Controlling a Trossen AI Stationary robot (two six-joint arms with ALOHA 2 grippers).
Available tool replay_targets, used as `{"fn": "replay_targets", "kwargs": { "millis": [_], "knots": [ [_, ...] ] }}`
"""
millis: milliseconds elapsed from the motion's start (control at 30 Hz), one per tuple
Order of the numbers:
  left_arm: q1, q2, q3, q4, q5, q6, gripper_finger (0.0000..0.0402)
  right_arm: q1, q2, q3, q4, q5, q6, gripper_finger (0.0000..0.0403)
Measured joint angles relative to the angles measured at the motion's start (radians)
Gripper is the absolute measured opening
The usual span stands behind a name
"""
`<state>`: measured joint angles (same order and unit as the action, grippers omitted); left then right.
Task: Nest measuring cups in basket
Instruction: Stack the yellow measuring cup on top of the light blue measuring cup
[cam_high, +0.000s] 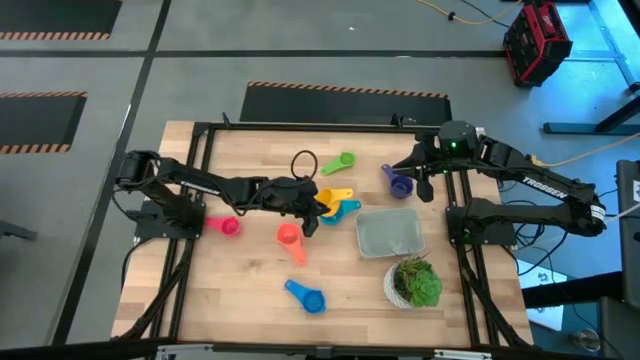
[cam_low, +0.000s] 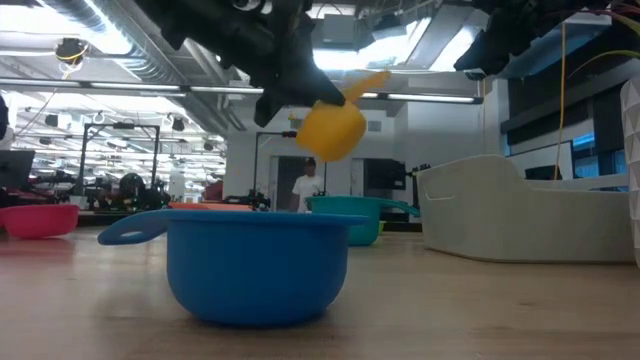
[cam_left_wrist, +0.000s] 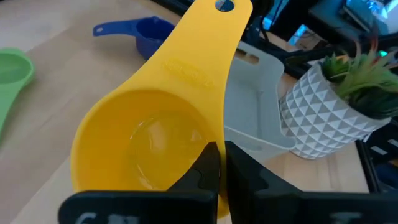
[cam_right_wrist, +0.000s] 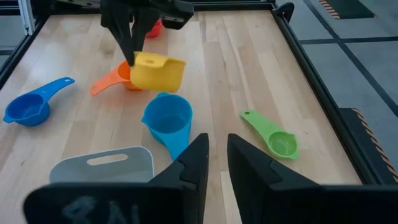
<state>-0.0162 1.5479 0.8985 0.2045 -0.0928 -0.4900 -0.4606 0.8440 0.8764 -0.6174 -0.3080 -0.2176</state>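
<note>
- left gripper (cam_high: 312, 207) is over mid-table, fingers pinched tight on the rim of the yellow measuring cup (cam_high: 333, 197); cup is lifted clear of the wood, visibly airborne in the low view (cam_low: 332, 125).
- Left wrist view: cup's bowl (cam_left_wrist: 143, 146) sits right at the fingertips, one finger inside the rim, handle sticking away from the gripper toward the basket (cam_left_wrist: 252, 118).
- Yellow cup hangs just beside and above the teal measuring cup (cam_high: 348, 208), which stands on the table between the gripper and the basket (cam_high: 390, 232).
- Basket is near the held cup, on the right-arm side of it, nothing visible inside; potted plant (cam_high: 415, 282) stands just next to it.
- Other cups scattered on the table: green (cam_high: 338, 163), purple (cam_high: 398, 181), pink (cam_high: 226, 226), salmon-orange (cam_high: 291, 240), blue (cam_high: 308, 296).
- right gripper (cam_high: 424, 188) waits at its side of the table near the purple cup, fingers (cam_right_wrist: 189, 165) nearly together with a thin gap, holding nothing.
- Black cable loop (cam_high: 304, 163) sticks up from the left arm's wrist.
</note>
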Motion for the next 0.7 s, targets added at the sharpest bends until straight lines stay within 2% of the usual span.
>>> {"fn": "replay_targets", "kwargs": {
  "millis": [400,700],
  "knots": [
    [0.001,0.101,0.019,-0.004,-0.052,0.021,0.0002,0.0,0.0,0.0,0.0,0.0,0.0,0.0064],
    [0.001,0.116,0.019,0.0,-0.062,0.029,0.0005,0.0,0.0,0.0,-0.001,0.0,0.0,0.0064]
  ]
}}
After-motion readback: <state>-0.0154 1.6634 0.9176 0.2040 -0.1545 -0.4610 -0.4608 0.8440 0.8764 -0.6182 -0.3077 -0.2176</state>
